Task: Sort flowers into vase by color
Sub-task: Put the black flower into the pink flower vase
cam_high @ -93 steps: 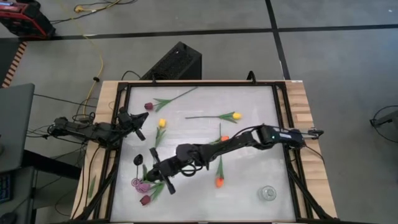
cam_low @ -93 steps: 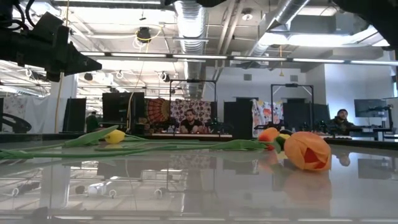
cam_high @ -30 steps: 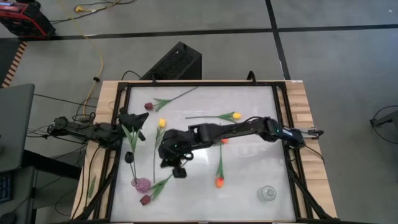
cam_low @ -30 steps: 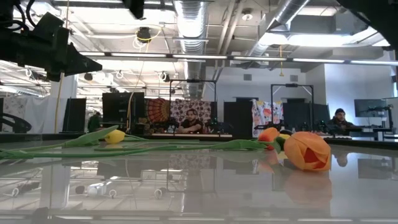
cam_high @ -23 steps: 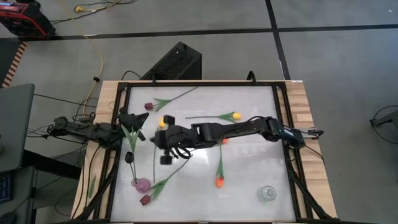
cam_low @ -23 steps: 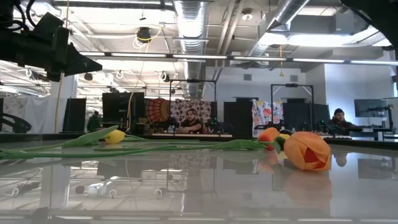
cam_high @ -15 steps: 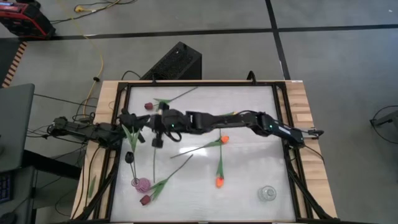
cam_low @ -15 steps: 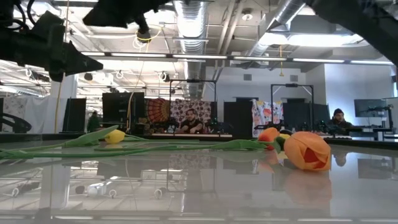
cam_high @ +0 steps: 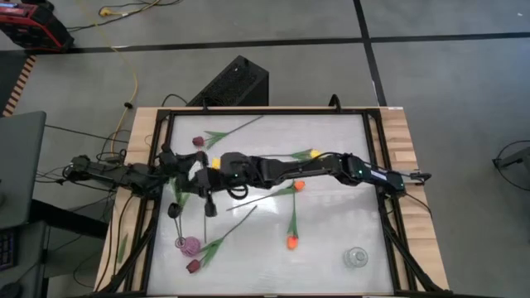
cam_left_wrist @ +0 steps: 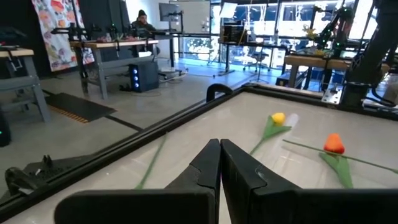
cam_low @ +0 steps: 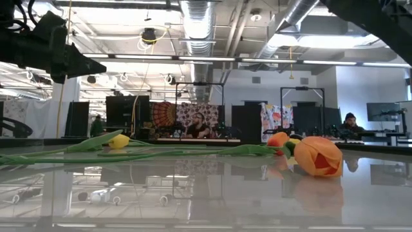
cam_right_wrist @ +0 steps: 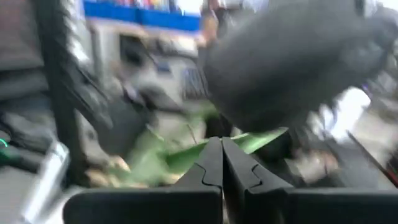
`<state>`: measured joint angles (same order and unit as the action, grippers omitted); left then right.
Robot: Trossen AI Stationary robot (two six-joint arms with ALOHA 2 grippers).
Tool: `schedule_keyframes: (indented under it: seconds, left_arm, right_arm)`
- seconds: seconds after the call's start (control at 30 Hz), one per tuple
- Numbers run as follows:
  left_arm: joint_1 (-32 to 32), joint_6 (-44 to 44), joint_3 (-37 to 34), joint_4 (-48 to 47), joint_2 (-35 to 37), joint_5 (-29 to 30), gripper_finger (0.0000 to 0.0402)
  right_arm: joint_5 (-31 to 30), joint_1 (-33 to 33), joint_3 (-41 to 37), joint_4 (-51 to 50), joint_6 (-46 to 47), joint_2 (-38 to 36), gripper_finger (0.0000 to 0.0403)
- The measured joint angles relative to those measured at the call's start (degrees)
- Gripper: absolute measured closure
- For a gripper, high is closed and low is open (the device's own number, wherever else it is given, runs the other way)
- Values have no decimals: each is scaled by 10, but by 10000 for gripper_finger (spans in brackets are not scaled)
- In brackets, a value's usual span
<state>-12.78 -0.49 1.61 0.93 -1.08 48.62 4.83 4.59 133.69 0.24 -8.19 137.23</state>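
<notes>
Tulips lie flat on the white table: maroon (cam_high: 199,141), yellow (cam_high: 215,163) (cam_high: 315,153), orange (cam_high: 298,184) (cam_high: 291,242), and another maroon (cam_high: 195,265) by the pink vase (cam_high: 189,246). A dark-headed tulip (cam_high: 174,210) rises from near that vase, and its leaf reaches up beside my left gripper (cam_high: 186,164). Whether it touches that gripper I cannot tell. My left gripper (cam_left_wrist: 220,146) is shut and hovers at the table's left edge. My right gripper (cam_high: 209,204) (cam_right_wrist: 222,146) is shut, close beside the left one, with green leaves just ahead of it.
A clear glass vase (cam_high: 356,257) stands near the table's near right corner. A black frame (cam_high: 377,149) rims the white surface. The right arm (cam_high: 331,165) stretches across the table's middle, above the orange tulip. People sit at desks in the room beyond (cam_low: 196,125).
My right gripper has swept from near the pink vase toward the table's far side, ending next to the left gripper, with its arm reaching out across the table. The flowers on the table have stayed put.
</notes>
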Motion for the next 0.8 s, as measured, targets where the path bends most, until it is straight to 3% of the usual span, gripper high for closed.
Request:
schedule_keyframes:
  seconds: [0.2, 0.37, 0.43, 0.6, 0.8]
  left_arm:
    - [0, -3, 0, 0, 0, 0, 401]
    - [0, -22, 0, -1, 0, 0, 401]
    - [0, -24, 0, -1, 0, -2, 401]
    - [0, -33, 0, -2, 0, -3, 401]
    - [0, -38, 1, -2, 0, -3, 401]
  right_arm:
    - [-127, -16, 3, -231, 2, -30, 383]
    - [-130, -9, 9, -462, 45, -71, 382]
    - [-139, 0, 9, -509, 58, -81, 381]
    - [-186, 15, 8, -412, 47, -91, 383]
    - [-154, 13, -44, -82, -17, -62, 382]
